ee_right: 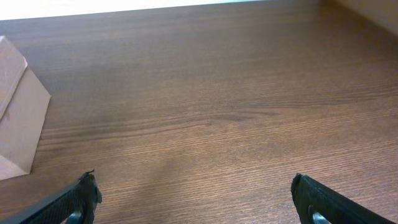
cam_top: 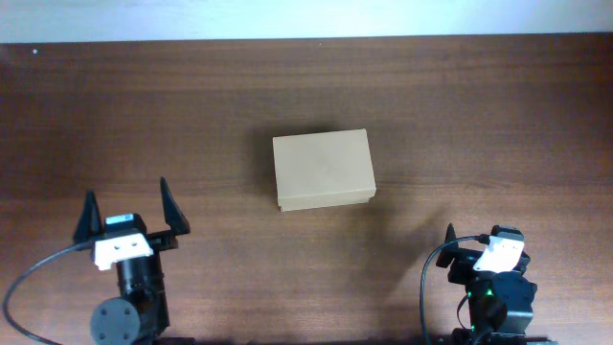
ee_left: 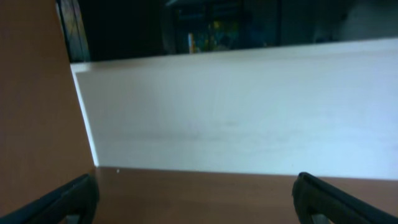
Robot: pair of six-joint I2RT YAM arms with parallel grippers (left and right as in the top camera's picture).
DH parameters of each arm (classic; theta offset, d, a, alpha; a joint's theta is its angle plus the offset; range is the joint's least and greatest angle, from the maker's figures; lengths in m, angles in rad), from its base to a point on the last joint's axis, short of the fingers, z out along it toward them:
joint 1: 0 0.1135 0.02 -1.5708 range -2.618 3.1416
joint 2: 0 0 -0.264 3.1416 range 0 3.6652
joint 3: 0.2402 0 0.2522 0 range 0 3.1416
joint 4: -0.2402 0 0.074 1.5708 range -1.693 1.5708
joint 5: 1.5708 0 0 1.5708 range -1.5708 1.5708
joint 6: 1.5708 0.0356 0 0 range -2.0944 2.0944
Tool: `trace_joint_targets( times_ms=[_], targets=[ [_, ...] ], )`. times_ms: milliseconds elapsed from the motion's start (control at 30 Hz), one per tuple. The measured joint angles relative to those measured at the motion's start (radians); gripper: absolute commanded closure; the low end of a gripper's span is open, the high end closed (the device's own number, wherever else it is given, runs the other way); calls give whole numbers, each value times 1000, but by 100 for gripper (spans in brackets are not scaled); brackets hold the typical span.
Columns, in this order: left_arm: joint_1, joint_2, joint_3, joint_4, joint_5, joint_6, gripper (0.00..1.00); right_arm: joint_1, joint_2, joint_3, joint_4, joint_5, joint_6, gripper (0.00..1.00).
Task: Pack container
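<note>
The container [cam_top: 322, 171], a plain tan cardboard box with its lid down, rests at the middle of the dark wooden table. In the right wrist view only one corner of the container [ee_right: 18, 118] shows, at the left edge. My left gripper [cam_top: 131, 213] is near the front left of the table, well short of the box, open with nothing between its fingers [ee_left: 62, 202]. My right gripper [cam_top: 476, 241] is at the front right, also far from the box. Its fingers [ee_right: 329, 202] stand wide apart over bare wood.
The table's far edge meets a pale wall [ee_left: 236, 106] in the left wrist view. Bare wood [ee_right: 205, 93] surrounds the box on all sides. Black cables [cam_top: 29, 278] loop from both arm bases at the front edge.
</note>
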State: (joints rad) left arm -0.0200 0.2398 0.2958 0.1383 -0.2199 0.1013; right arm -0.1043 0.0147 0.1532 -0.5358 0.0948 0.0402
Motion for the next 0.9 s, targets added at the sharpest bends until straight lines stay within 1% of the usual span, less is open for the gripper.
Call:
trace_joint_targets(
  times_ms=[267,500,900],
  targets=[
    [0,-129,-196,15,-2,0,1,0,0,0,0,0,1,1],
    [0,-199,-261,12,-2,0,1,0,0,0,0,0,1,1],
    [0,-201,-282,-199,-2,0,1,0,0,0,0,0,0,1]
  ],
)
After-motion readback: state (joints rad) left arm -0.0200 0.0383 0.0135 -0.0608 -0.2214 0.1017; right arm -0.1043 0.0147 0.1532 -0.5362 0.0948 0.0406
